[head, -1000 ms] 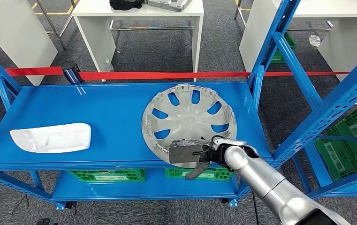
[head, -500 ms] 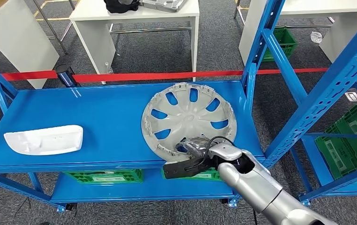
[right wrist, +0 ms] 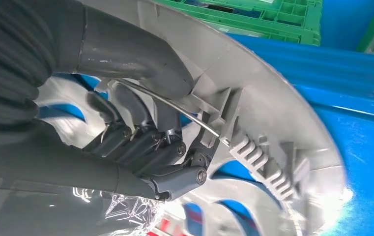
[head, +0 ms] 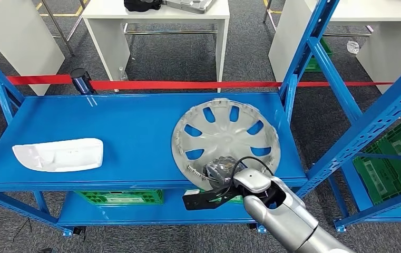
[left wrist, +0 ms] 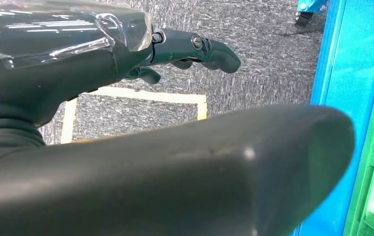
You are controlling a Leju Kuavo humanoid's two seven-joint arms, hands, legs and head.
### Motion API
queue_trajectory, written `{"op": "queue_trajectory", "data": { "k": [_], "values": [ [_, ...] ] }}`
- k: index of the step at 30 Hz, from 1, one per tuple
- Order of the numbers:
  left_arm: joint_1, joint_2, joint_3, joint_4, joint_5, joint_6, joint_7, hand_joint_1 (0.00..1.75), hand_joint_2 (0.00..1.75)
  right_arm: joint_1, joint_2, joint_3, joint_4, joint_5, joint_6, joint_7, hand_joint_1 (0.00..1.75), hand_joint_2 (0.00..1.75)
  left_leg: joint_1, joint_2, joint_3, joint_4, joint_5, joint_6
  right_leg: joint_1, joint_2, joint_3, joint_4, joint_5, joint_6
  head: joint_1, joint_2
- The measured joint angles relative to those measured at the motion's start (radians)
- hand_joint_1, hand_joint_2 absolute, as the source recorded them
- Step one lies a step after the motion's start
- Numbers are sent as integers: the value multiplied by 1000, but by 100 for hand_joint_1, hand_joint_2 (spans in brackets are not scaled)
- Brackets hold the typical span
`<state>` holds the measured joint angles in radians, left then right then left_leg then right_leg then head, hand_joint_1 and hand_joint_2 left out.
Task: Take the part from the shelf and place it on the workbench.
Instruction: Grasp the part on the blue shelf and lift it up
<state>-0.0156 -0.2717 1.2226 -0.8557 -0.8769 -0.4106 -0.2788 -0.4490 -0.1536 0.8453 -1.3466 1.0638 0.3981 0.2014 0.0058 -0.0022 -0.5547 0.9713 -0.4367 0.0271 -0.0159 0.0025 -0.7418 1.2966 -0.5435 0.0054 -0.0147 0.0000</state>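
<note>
Legible text, labels, brands, numbers, signs: none readable on any surface in these views.

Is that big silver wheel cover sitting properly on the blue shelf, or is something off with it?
It looks askew. The wheel cover is tilted, its near rim lifted off the blue shelf where the right hand grips it. Nothing looks broken or spilled.
</note>
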Motion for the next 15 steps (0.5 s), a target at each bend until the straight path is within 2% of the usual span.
{"op": "queue_trajectory", "data": {
  "k": [1, 2, 3, 4, 5, 8, 9, 11, 13, 14, 15],
  "values": [
    [0, -1, 0, 0, -1, -3, -2, 0, 0, 4, 1, -3, -3, 5, 2, -2, 169, 175, 0, -1, 1, 1, -1, -1, -1, -1, 25, -52, 23, 8, 0, 0],
    [0, -2, 0, 0, -2, -7, -9, 0, 0, 7, 2, -8, -7, 11, 3, -5, 168, 175, 0, -3, 1, 4, -3, -4, -2, -2, 63, -128, 51, 15, 0, 0],
    [0, -3, -1, 0, -4, -11, -19, 0, 0, 11, 4, -14, -11, 18, 5, -10, 168, 175, -3, -4, 0, 9, -7, -9, -1, -2, 101, -201, 76, 17, 0, 0],
    [1, -4, -2, 0, -6, -14, -34, 0, 0, 15, 6, -20, -15, 25, 6, -14, 169, 175, -5, -5, -2, 14, -11, -13, -1, -3, 127, -253, 92, 13, 0, 0],
    [1, -4, -4, -1, -9, -17, -52, 0, 0, 19, 9, -26, -19, 32, 7, -18, 169, 175, -7, -5, -4, 18, -14, -18, 1, -3, 141, -279, 100, 7, 0, 0],
    [6, -5, -15, -8, -21, -30, -95, 0, 0, 30, 17, -46, -30, 46, 11, -32, 169, 175, -4, -5, -8, 25, -21, -30, 1, -2, 144, -286, 104, -12, -1, 0],
    [8, -6, -19, -11, -23, -34, -102, 0, 0, 33, 19, -51, -33, 49, 12, -35, 169, 175, -2, -5, -15, 40, -33, -36, -2, -2, 145, -287, 104, -17, -2, 0],
    [10, -7, -23, -16, -25, -38, -108, 0, 0, 37, 23, -59, -36, 50, 14, -35, 169, 175, 3, -3, -58, 133, -86, -47, -5, -3, 148, -289, 104, -23, -5, 0],
    [14, -7, -26, -18, -26, -38, -110, 0, 0, 42, 24, -64, -36, 51, 14, -35, 169, 175, 6, -3, -125, 275, -146, -55, -5, -3, 148, -288, 104, -25, -7, 0],
    [17, -7, -27, -18, -26, -38, -110, 0, 44, 44, 25, -66, -36, 51, 14, -35, 169, 175, 7, -3, -147, 318, -155, -56, -5, -3, 148, -288, 104, -25, -7, 0],
    [19, -7, -28, -19, -26, -39, -110, 0, 87, 45, 25, -68, -37, 51, 14, -35, 169, 175, 8, -3, -151, 322, -145, -56, -5, -2, 149, -288, 104, -25, -7, 0]
  ]
}}
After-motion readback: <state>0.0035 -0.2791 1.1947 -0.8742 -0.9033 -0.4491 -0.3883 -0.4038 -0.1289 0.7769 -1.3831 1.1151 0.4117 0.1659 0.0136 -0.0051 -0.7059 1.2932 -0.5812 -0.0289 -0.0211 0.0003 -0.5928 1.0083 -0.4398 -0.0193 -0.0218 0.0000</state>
